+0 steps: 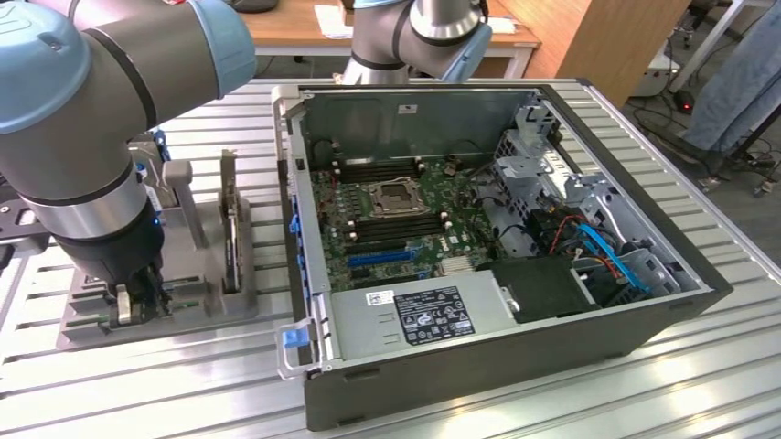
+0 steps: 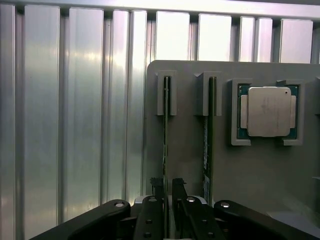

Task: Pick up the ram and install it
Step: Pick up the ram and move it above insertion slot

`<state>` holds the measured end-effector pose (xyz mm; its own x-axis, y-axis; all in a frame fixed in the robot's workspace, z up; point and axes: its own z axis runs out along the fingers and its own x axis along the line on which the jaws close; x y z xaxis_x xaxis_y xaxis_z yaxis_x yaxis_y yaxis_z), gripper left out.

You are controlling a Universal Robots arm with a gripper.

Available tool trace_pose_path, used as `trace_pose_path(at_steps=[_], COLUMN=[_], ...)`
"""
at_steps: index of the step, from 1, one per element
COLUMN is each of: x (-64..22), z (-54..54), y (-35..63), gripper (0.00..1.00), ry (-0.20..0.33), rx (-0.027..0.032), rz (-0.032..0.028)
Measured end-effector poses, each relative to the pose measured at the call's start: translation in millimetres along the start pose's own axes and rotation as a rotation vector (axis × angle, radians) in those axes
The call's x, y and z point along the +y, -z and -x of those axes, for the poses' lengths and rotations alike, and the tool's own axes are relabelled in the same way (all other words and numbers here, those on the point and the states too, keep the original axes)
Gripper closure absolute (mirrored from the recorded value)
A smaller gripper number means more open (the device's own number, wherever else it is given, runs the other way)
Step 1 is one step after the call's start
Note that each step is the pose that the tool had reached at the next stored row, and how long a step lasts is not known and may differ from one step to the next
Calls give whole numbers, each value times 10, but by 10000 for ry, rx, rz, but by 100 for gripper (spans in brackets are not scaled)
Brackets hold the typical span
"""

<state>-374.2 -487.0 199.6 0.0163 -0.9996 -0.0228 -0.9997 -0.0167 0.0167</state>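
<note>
on grey holder (image 2: 260,170), gripper (image 2: 168,186) straddling ram (image 2: 166,130)

open pc case (image 1: 488,384), cpu (image 2: 268,111) on holder (image 2: 260,170)

The arm (image 1: 76,119) has silver-grey tubes and bulky rounded joints with pale blue caps, darkening to a black wrist section. Its claw (image 2: 168,189) is black, the linkage bars studded with small silver screws.
</note>
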Motion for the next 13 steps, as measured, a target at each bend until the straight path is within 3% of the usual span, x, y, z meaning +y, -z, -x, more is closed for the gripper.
trace_pose_path(at_steps=[11, 13], x=[1, 0], z=[0, 0], y=[2, 2], gripper=[80, 87], ry=[0, 0], rx=[2, 3], rz=[2, 2])
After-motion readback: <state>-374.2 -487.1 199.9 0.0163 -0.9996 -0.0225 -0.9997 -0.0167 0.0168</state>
